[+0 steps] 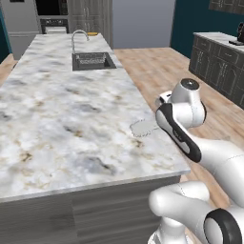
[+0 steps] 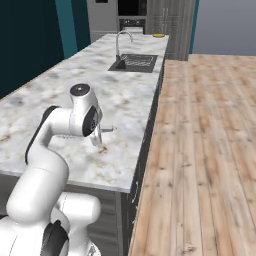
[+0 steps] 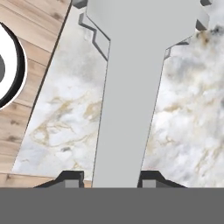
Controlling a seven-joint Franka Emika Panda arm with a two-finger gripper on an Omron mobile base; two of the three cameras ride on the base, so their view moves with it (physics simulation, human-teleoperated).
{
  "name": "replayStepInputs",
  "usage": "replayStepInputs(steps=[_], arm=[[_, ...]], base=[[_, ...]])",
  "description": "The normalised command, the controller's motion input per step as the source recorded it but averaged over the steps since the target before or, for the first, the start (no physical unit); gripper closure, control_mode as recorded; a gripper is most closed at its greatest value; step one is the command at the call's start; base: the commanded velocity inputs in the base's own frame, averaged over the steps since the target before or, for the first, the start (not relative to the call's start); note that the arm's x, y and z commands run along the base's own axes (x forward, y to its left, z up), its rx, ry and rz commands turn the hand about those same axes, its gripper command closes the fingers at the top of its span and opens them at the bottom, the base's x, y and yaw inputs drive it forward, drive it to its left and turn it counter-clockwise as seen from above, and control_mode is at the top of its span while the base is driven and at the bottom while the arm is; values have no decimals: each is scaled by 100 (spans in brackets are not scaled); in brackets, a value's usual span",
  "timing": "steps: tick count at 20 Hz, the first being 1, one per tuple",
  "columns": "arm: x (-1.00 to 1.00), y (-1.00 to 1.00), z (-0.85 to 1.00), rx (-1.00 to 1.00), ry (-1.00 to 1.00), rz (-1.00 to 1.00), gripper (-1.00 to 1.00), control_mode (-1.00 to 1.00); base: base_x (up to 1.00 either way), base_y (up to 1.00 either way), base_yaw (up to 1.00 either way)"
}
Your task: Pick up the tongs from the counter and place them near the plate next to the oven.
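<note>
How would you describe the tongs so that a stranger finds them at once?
Start at the long marble counter and follow it from the sink toward the robot. The tongs, flat and silver-grey, are held in the gripper above the counter, near its edge, marked by their scalloped ends.

There are no words, numbers or signs to read here. The bench has no writing on it, and nothing else does either.

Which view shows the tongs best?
Hand view: the tongs run up between both fingertips, ridged end at the top. Left base view shows just the scalloped end beside the arm; right base view just a sliver past the wrist.
</note>
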Motion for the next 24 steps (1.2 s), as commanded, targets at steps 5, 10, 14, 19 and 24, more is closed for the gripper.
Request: replayStepInputs(steps=[5,10,14,19,24], arm=[[0,0,23,0,0,0,100,100],[0,0,0,0,0,0,100,100],[0,0,0,0,0,0,100,100],[0,0,0,0,0,0,100,100],[0,0,0,0,0,0,100,100]], base=[[0,0,0],[-21,-2,0],[-50,-5,0],[-53,-14,0],[-18,-67,0]])
